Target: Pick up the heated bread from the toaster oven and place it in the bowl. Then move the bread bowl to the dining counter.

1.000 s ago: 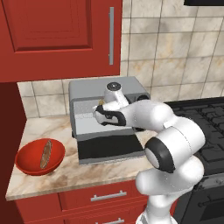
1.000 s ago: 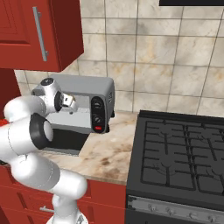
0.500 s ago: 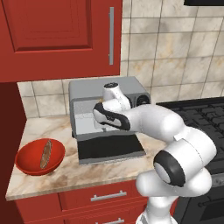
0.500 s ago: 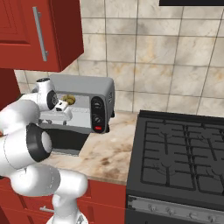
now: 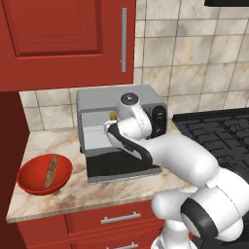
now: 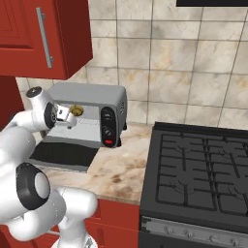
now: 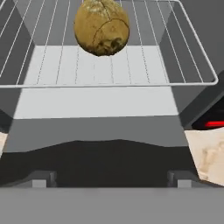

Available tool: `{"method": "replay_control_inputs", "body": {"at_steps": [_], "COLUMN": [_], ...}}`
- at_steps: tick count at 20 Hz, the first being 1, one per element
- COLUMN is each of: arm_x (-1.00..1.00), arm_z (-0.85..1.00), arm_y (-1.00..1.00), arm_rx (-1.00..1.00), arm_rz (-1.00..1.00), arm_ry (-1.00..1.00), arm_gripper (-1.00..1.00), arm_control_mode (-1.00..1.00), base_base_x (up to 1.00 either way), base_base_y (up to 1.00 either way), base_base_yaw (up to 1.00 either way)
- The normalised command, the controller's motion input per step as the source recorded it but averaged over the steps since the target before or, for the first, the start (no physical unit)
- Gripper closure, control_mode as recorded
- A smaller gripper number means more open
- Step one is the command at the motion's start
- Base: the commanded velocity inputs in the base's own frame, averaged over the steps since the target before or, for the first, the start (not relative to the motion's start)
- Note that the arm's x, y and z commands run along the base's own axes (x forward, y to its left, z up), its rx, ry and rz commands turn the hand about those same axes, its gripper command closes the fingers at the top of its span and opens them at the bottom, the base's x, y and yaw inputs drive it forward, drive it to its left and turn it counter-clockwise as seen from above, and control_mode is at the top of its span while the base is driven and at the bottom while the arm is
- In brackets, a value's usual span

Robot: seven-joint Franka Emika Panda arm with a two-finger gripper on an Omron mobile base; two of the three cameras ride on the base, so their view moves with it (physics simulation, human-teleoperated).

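Pincer (image 7: 107,177) spread wide before golden-brown roll (image 7: 101,27) on toaster oven (image 5: 97,104) wire rack (image 7: 65,65); red bowl (image 5: 31,182) near surface's left edge.

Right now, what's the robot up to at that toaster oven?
The arm is reaching into the open toaster oven for the bread, a round roll on the wire rack. The gripper is at the oven mouth, short of the roll and not touching it; its fingers look spread and hold nothing. The red bowl sits on the counter to the oven's left with a brown stick in it.
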Motion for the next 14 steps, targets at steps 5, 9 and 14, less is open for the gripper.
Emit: {"method": "replay_control_inputs", "body": {"at_steps": [5,9,14], "arm_x": [0.57,0.60,0.62], "arm_z": [0.02,0.00,0.00], "arm_y": [0.05,0.02,0.03], "arm_rx": [0.05,0.01,0.00], "arm_rz": [0.00,0.00,0.00], "arm_ry": [-0.40,-0.30,-0.10], "arm_gripper": [-1.00,-1.00,-1.00], "arm_control_mode": [-1.00,-1.00,-1.00], "base_base_x": [0.00,0.00,0.00], "base_base_y": [0.00,0.00,0.00], "base_base_yaw": [0.00,0.00,0.00]}}
